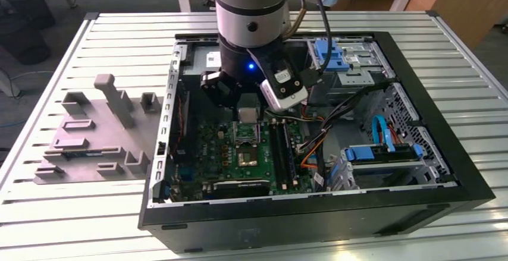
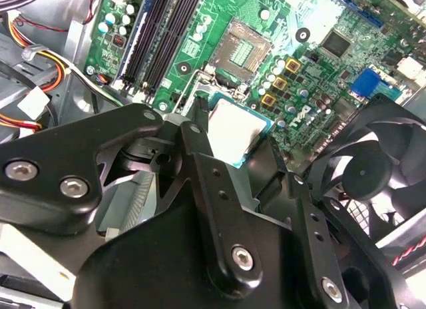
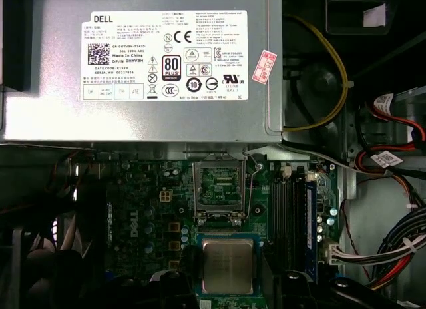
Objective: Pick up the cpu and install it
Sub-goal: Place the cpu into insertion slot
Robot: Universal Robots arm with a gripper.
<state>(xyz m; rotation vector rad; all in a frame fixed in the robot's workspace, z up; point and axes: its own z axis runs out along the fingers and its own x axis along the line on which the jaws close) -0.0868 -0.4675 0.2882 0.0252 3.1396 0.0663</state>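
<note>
**A:** Entry one, the claw [image 2: 237,128]. Condition?

**B:** Narrowly parted. Its two black fingers [image 2: 205,156] sit against opposite edges of the cpu [image 2: 239,130]. Going by the second wrist view, it has the chip in its grip, with the silvery top up and a green rim showing.

**A:** Location of the cpu?

**B:** Inside the case, between the fingertips, over the green motherboard [image 2: 193,46]. I judge it raised clear of the board, since it looks large next to the socket frame [image 2: 243,52].

**A:** Socket frame, condition?

**B:** Silvery metal and open, with a thin lever [image 3: 250,182] alongside it. It is just beside the chip in both wrist views.

**A:** Surroundings?

**B:** Going outward:
- The grey power-supply box [image 3: 133,122] lies beyond the frame.
- A black fan [image 2: 373,169] is off to one side of the board.
- The black computer case [image 1: 317,225] stands open on the slatted table [image 1: 80,219].
- A grey tray [image 1: 87,148] with upright posts lies beside the case, on the exterior view's left.

**A:** Task ledger?

**B:** Done, by my reading: the pick-up, with the chip carried in over the board. Outstanding: the install. The chip is not yet seated and the frame is not yet closed over it.
</note>
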